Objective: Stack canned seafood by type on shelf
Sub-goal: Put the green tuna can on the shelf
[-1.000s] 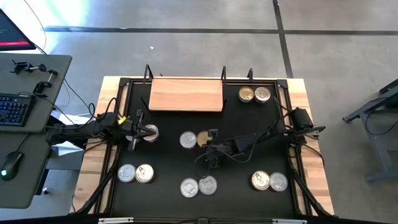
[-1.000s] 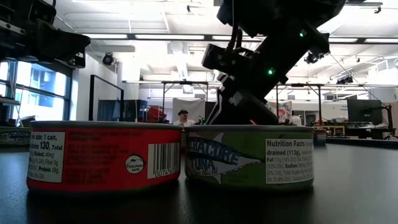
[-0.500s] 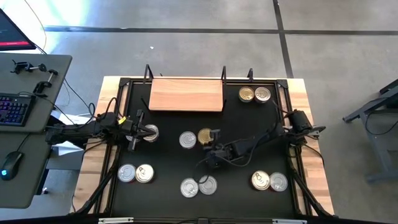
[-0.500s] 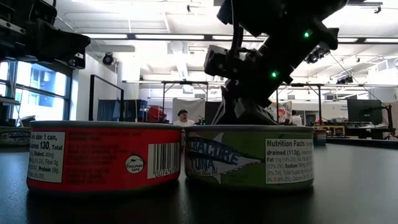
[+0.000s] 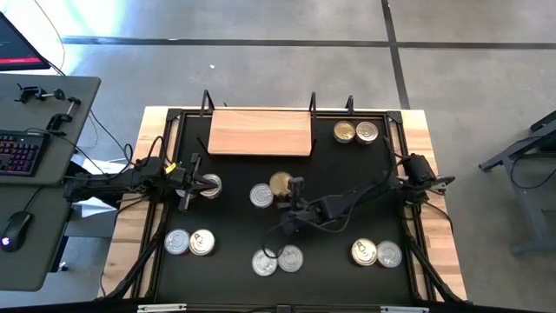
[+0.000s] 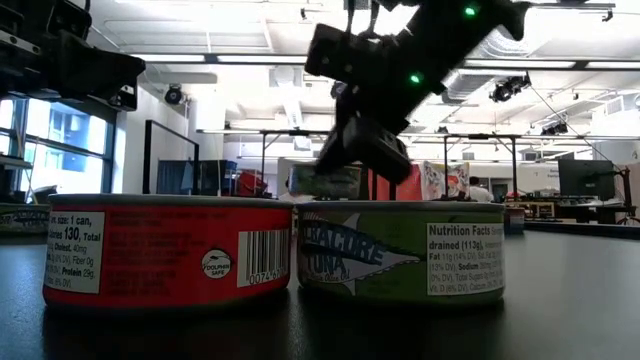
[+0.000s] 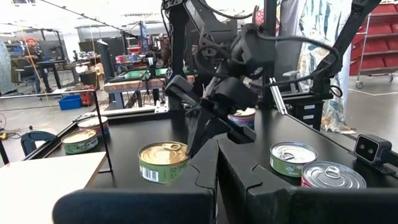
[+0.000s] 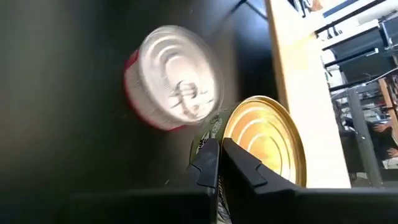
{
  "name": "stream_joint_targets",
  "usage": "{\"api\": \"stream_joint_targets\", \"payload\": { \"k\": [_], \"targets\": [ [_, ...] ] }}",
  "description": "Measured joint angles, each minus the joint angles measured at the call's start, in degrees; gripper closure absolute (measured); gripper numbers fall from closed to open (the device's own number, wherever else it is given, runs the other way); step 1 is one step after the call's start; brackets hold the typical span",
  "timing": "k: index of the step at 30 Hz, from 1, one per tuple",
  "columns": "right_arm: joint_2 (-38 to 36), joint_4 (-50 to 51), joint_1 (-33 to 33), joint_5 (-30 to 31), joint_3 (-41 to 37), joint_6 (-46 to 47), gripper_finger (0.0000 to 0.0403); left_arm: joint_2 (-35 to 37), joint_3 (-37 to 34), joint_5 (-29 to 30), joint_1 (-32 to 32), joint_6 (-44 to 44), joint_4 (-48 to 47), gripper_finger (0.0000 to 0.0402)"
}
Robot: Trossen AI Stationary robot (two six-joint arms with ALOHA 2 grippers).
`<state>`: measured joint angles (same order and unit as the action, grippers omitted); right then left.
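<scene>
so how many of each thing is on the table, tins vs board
tins: 11, including the gold-lidded tin gripped by the right gripper
wooden board: 1
total: 12

You have a black mat (image 5: 234,226) over a pale wood bench (image 5: 439,252). The shelf (image 5: 260,132) is light brown with visible grain. The tin in the right gripper (image 5: 287,193) has a gold lid (image 8: 266,140) and a green label (image 7: 163,171). Beside it, you see a silver-lidded tin (image 8: 173,78) with a red side. In the low view, one tin (image 6: 168,250) is red with a white nutrition panel and barcode; its neighbour (image 6: 402,250) is green with blue lettering and a white panel. The far pair is one gold lid (image 5: 345,131) and one silver lid (image 5: 367,132). Both arms are black.
</scene>
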<state>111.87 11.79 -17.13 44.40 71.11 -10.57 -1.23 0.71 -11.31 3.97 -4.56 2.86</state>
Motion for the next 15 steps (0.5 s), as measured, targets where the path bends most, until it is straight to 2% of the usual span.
{"api": "stream_joint_targets", "payload": {
  "k": [8,15],
  "targets": [
    [-0.09,-0.13,7.6,-1.25,5.21,-5.87,0.0403,0.01,0.0,-0.01,0.02,0.03,-0.01,0.0402],
    [-0.11,-0.24,18.72,-11.51,7.3,-2.85,0.0403,0.01,0.0,0.0,0.0,1.53,0.0,0.0402]
  ]
}}
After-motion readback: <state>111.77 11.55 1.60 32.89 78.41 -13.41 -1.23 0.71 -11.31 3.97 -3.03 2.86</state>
